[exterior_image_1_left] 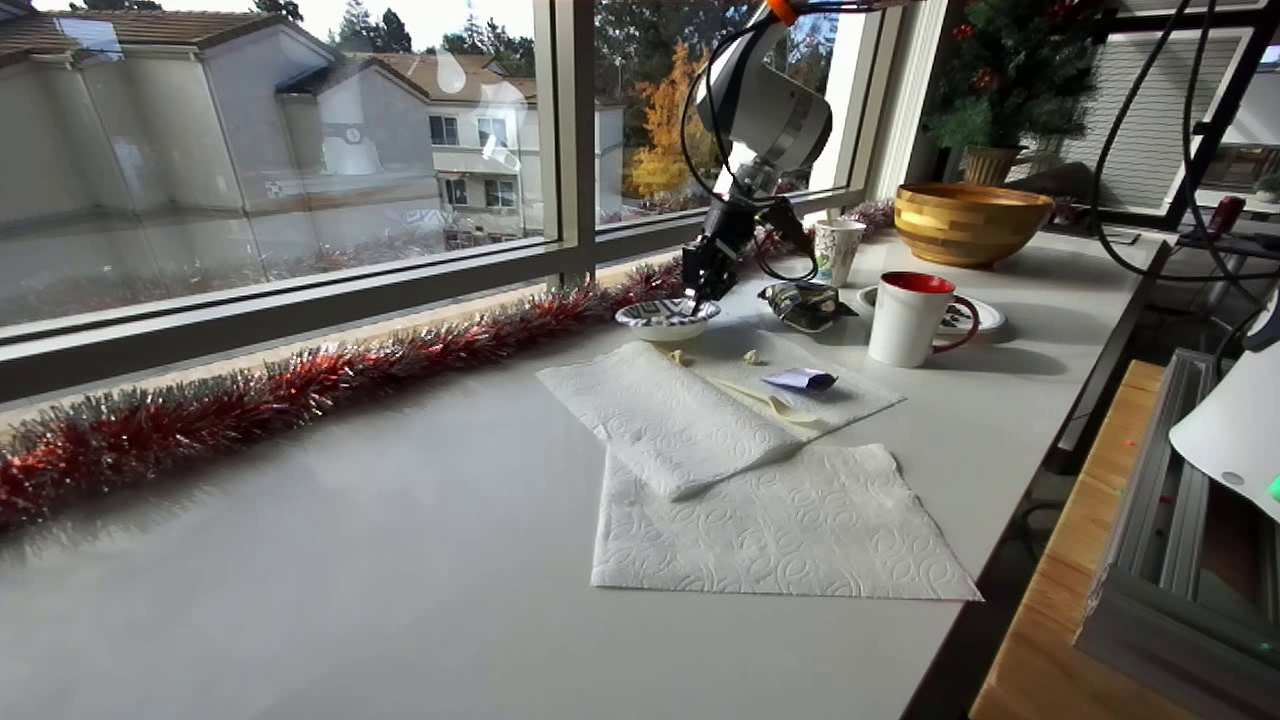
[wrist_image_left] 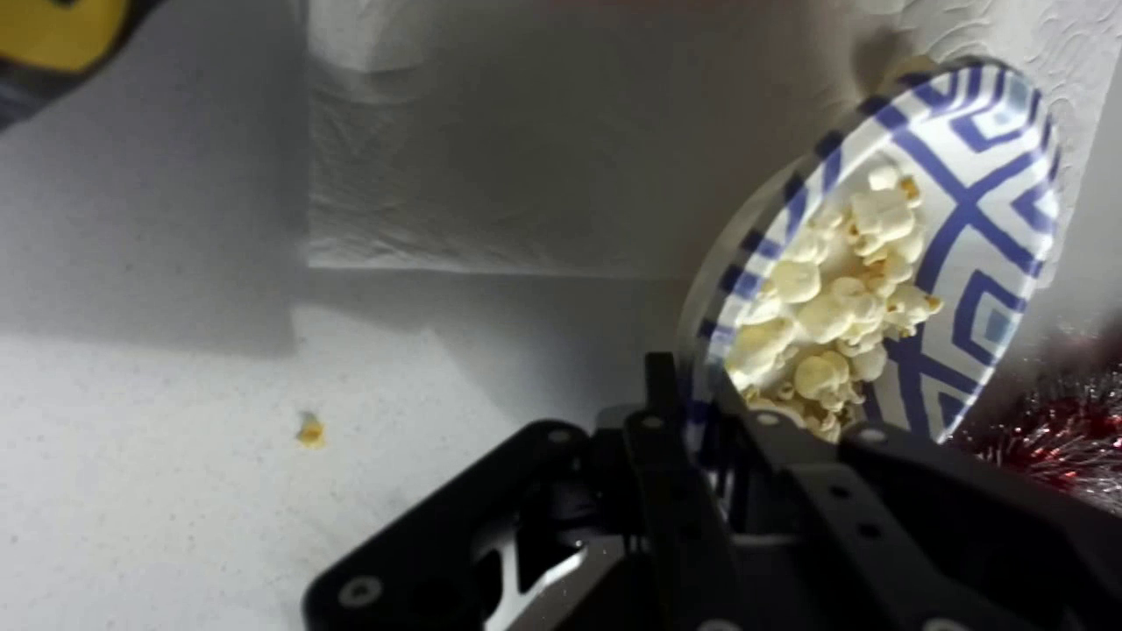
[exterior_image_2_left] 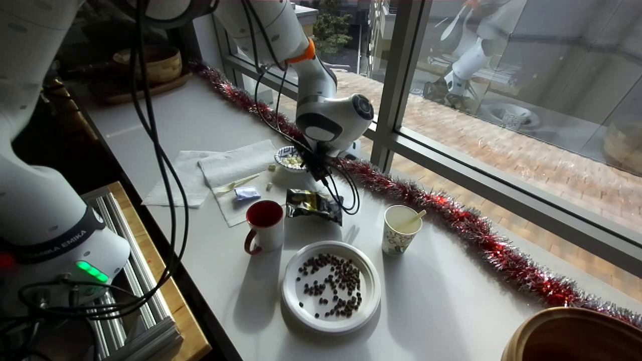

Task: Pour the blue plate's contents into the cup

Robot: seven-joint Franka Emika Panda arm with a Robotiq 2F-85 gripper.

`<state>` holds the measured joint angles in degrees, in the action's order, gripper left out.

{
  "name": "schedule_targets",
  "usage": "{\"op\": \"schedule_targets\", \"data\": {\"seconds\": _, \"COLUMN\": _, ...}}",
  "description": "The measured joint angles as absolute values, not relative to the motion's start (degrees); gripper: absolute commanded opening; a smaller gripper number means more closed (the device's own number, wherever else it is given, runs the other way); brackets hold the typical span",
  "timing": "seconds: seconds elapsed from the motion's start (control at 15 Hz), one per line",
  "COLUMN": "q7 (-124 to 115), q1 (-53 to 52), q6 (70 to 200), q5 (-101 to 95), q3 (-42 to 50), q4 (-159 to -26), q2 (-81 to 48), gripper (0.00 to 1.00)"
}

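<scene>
Your gripper [wrist_image_left: 699, 394] is pinched narrow on the rim of the blue plate [wrist_image_left: 982, 237], which carries popcorn [wrist_image_left: 828, 315] near the window edge of the desk [exterior_image_1_left: 300, 600]. The cup [exterior_image_1_left: 897, 330], white with a red inside, stands upright nearer the opposite edge, well apart from the plate. You have red-and-silver tinsel [exterior_image_1_left: 330, 375] along the window edge, a wooden bowl [exterior_image_1_left: 970, 228] toward one end, and a potted evergreen [exterior_image_1_left: 1010, 80] beyond it.
</scene>
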<state>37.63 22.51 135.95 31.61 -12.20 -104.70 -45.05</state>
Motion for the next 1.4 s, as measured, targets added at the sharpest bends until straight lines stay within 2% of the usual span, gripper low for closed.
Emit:
{"op": "schedule_targets", "data": {"seconds": 0.67, "q7": 39.0, "q1": 22.9, "q6": 133.8, "q5": 31.3, "q3": -12.6, "q4": -105.2, "q2": -41.3, "gripper": 0.04}}
{"op": "schedule_targets", "data": {"seconds": 1.0, "q7": 39.5, "q1": 22.7, "q6": 130.5, "q5": 30.4, "q3": -9.8, "q4": -108.3, "q2": -32.5, "gripper": 0.04}}
{"op": "schedule_targets", "data": {"seconds": 1.4, "q7": 39.2, "q1": 23.0, "q6": 128.6, "q5": 30.6, "q3": -2.2, "q4": -110.3, "q2": -20.4, "gripper": 0.04}}
